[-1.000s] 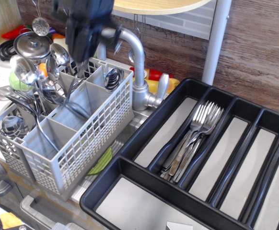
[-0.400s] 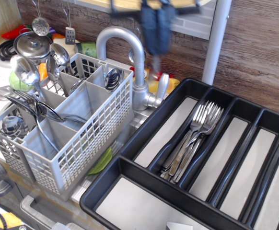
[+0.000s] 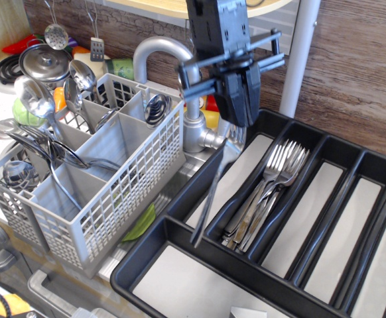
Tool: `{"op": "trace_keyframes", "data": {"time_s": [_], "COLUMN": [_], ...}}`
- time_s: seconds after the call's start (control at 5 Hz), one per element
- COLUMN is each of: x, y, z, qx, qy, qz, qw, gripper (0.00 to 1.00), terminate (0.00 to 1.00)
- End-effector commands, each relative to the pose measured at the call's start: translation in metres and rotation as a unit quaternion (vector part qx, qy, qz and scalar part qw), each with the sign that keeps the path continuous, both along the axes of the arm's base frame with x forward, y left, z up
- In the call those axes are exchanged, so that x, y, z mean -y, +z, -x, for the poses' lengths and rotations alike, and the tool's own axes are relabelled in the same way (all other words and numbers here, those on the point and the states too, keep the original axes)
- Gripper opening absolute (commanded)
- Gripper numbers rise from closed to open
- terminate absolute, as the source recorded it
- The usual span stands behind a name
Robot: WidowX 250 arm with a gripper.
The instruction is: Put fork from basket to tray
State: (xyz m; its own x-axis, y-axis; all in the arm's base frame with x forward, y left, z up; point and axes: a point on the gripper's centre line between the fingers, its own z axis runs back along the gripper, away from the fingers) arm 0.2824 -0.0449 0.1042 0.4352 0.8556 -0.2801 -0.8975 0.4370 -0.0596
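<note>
You are looking at the gripper (image 3: 238, 120) hanging over the tray (image 3: 199, 175) near its 10 o'clock edge, fingers (image 3: 236, 99) pinching the tine end of the fork (image 3: 213, 189). The fork is dangling, its handle pointing toward 7 o'clock over a pale compartment floor. Other forks (image 3: 269, 189) are lying one compartment toward 3 o'clock. The basket (image 3: 123, 192) is sitting at 9 o'clock, holding spoons (image 3: 37, 99).

The gripper (image 3: 238, 122) has swung from the basket (image 3: 113, 199) toward four o'clock, now dangling the fork (image 3: 214, 192) over the tray (image 3: 199, 179).
</note>
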Motion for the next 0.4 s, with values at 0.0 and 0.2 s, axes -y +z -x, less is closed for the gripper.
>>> {"op": "trace_keyframes", "data": {"time_s": [0.0,0.2], "x": [-0.007,-0.007], "y": [-0.005,-0.001], "z": [-0.015,-0.029], "qx": [0.063,0.084], "qy": [0.012,0.027], "qz": [-0.009,-0.01], "qw": [0.9979,0.9961], "gripper": [0.0,0.0], "terminate": [0.0,0.0]}}
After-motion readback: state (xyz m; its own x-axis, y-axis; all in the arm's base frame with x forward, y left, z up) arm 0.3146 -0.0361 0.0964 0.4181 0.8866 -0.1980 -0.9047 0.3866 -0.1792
